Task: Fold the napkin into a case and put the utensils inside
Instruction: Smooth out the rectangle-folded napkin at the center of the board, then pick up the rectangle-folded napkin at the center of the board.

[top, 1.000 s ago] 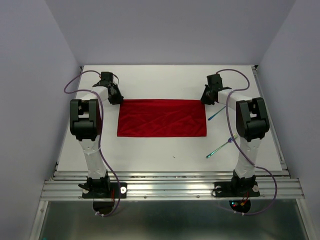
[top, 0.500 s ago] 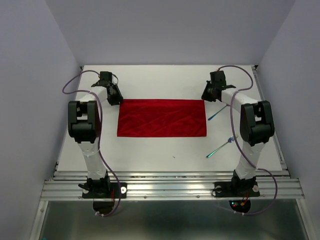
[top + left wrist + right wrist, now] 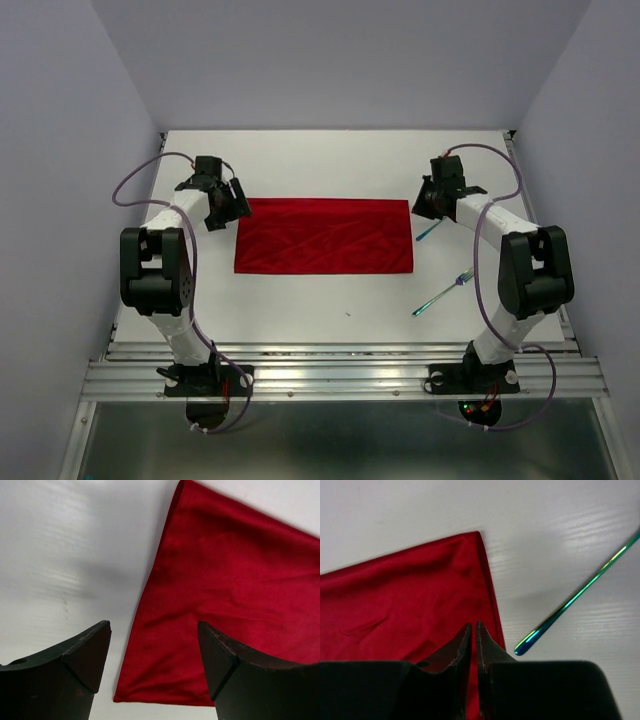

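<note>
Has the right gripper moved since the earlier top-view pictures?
Yes. In the top view the right gripper has shifted right and slightly toward the arm bases, judged against the napkin's far right corner, which it overlapped before and which now shows.

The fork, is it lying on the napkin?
No, the fork lies on the bare table, apart from the napkin.

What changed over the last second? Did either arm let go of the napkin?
The left gripper opened its fingers over the napkin corner, and both elbows swung outward. The right gripper shifted right, fingers nearly together. The napkin and fork lie as before.
</note>
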Action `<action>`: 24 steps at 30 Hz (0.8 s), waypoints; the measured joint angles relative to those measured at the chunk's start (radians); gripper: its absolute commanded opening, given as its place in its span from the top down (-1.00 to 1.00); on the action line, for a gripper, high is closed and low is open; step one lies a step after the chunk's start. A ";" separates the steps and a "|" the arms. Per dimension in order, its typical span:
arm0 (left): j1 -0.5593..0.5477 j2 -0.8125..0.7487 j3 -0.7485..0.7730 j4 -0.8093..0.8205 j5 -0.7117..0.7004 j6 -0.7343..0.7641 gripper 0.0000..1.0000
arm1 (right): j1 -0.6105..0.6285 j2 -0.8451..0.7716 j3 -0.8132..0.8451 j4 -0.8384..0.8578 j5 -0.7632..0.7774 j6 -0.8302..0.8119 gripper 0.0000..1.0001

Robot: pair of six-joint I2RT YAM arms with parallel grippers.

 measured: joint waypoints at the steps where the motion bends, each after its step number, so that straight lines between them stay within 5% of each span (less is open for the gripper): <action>1: -0.003 0.000 -0.025 -0.006 -0.004 0.000 -0.62 | 0.000 0.000 -0.013 -0.016 0.003 -0.002 0.70; 9: -0.038 0.015 -0.085 -0.028 -0.061 -0.003 -0.68 | 0.000 0.000 -0.071 -0.036 -0.002 -0.002 0.35; 24: -0.093 0.051 -0.089 -0.023 -0.162 -0.007 -0.56 | 0.000 0.001 -0.136 -0.035 -0.073 -0.017 0.31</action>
